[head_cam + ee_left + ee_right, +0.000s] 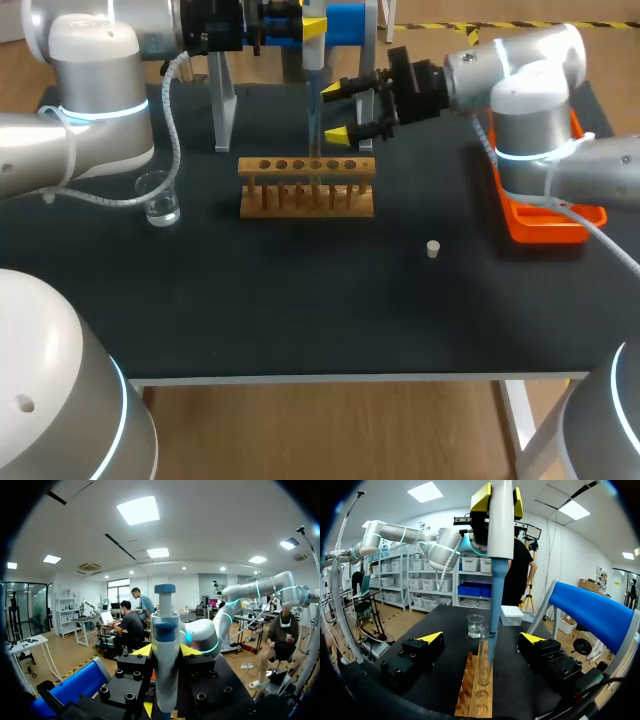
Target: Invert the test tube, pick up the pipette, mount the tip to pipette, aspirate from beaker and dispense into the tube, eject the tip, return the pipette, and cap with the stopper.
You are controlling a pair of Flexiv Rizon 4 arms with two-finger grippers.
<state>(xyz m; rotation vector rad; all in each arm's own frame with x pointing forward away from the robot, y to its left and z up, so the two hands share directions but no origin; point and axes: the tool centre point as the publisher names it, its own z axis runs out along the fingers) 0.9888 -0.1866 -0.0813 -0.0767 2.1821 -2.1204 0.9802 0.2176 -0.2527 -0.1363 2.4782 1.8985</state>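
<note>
The white-barrelled pipette (165, 645) with a blue plunger knob stands upright, clamped between the yellow fingertips of the left gripper (166, 652) above the rack. Its tapering blue plastic tip (490, 652) reaches down into a clear glass test tube (484, 675). That tube stands mouth-up in a hole of the light wooden rack (307, 187). The small clear glass beaker (159, 198), holding a little clear liquid, sits upright near the rack's left end. The small pale round stopper (433, 249) lies alone on the black table (300, 310), right of the rack and well apart from it.
</note>
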